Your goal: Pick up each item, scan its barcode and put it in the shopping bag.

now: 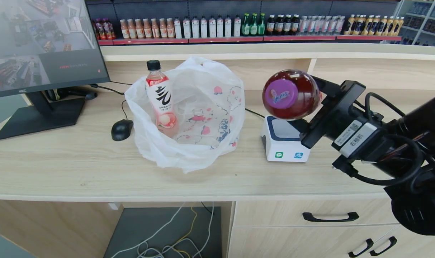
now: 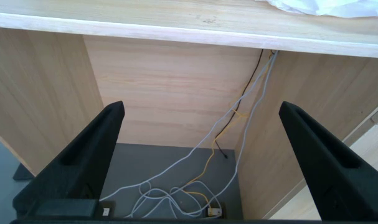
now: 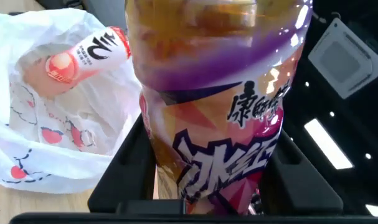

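a dark red, purple-capped plastic bottle is being clamped by the right hand just above the white box scanner; the left hand is being held open in front of the counter. its barcode risks being missed if faced away.

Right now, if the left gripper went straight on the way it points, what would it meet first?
Probably the wooden back panel under the counter. The open, empty left gripper faces into that recess; hanging cables run close beside its line, depth unclear.
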